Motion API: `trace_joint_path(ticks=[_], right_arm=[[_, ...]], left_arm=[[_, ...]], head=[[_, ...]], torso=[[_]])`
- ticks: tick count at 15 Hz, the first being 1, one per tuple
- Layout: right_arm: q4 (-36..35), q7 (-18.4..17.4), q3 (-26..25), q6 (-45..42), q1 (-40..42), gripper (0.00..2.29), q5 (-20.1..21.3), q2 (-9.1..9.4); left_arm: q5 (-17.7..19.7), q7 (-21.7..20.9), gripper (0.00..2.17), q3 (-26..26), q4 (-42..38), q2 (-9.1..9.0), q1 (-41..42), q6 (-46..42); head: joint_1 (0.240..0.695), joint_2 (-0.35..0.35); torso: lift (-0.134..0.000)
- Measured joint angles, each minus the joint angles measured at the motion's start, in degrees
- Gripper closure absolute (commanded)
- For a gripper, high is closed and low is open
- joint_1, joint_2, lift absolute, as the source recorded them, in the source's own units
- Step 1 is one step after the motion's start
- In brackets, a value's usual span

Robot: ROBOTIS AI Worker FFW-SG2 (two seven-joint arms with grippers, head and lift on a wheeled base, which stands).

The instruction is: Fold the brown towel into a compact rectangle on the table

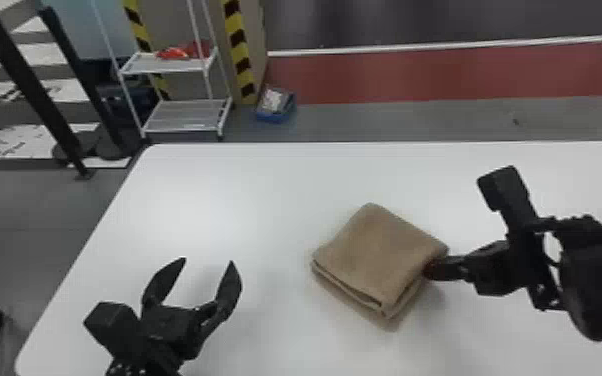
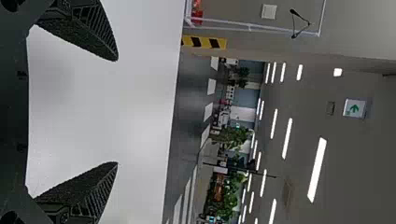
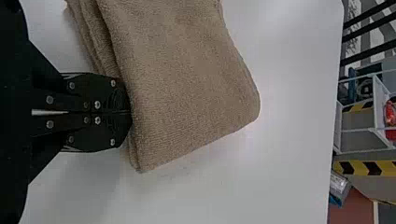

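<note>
The right claw point(image 1: 430, 271), pinched narrow, is touching the towel point(image 1: 375, 250); the left claw point(image 1: 208, 260) is hanging wide above the worktop point(image 1: 245, 185).

This looks like a large workshop hall: far left stand hazard stripes point(image 1: 239, 47) and a white rack point(image 1: 185, 117); strip lights point(image 2: 316, 170) line the ceiling.

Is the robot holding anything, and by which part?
The left gripper is open and empty. The right gripper is shut, its tips at one edge of the brown towel; whether they pinch cloth can't be told.
</note>
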Motion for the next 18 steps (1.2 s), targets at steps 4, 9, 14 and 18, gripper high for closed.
trace_joint_path(ticks=[4,9,14,18], right_arm=[[5.9,-4.4,2.8,-4.7,-4.5,1.96,1.1,4.34],[14.1,-8.6,6.1,-12.5,-8.8,1.96,1.2,7.95],[13.1,-9.0,4.4,-14.9,-6.7,1.43,1.3,8.42],[1.2,-9.2,-5.1,-18.1,3.8,0.02,-2.8,7.06]], left_arm=[[0.1,0.0,0.08,0.3,-0.1,0.1,0.5,-0.2],[0.2,0.0,0.08,0.3,-0.3,0.02,0.9,-0.6],[0.5,0.0,0.08,0.7,-0.9,0.09,1.5,-1.0],[0.6,-0.3,0.08,0.8,-0.8,0.0,1.6,-1.2]], head=[[0.695,0.202],[0.695,0.25],[0.695,0.253],[0.695,0.203]], torso=[[-0.123],[-0.123],[-0.123],[-0.123]])
